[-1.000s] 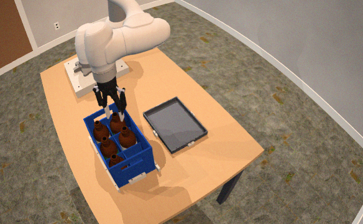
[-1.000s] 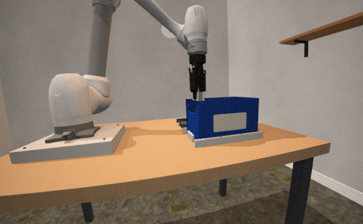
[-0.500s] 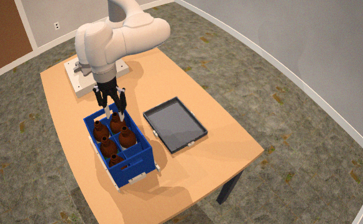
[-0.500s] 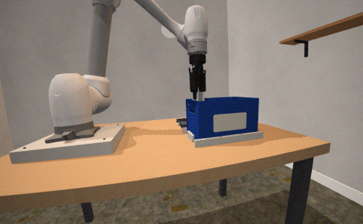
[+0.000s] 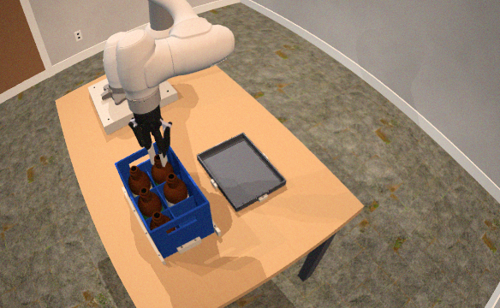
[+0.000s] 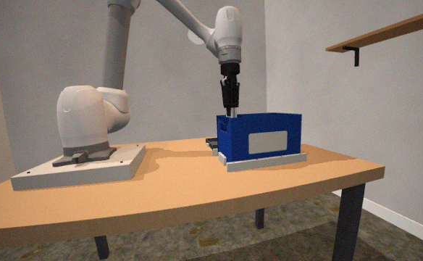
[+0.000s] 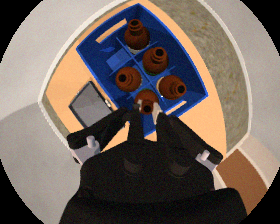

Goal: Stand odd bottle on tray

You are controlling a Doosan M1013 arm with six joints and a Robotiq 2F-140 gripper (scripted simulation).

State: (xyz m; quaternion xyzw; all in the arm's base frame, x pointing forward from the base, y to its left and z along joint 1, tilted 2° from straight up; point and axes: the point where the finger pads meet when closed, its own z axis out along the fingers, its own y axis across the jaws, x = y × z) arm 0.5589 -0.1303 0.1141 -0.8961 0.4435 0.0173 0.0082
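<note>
The gripper (image 5: 157, 162) (image 6: 231, 115) (image 7: 147, 105) points down at the robot-end of the blue crate (image 5: 190, 228) (image 6: 266, 122). Its fingertips are shut on the neck of a brown bottle (image 5: 161, 174) (image 7: 146, 95), which stands in the tray-side compartment. Behind it on the tray side stands a second bottle (image 5: 175, 191) (image 7: 127, 80). The far row holds three bottles: one near the robot (image 5: 139, 183) (image 7: 171, 87), a middle one (image 5: 149, 205) (image 7: 156, 60) and an end one (image 5: 160, 221) (image 7: 136, 37). The tray (image 5: 243, 173) (image 7: 90, 107) lies level and empty. Neck differences are too small to tell.
The crate's tray-side end compartment (image 5: 183, 208) is empty. Pale stops (image 5: 189, 245) (image 6: 266, 162) edge the crate, and small ones (image 5: 263, 198) touch the tray. The robot's base plate (image 5: 117, 121) (image 6: 77, 174) is at the table's other end. A wall shelf (image 6: 389, 33) is at the right.
</note>
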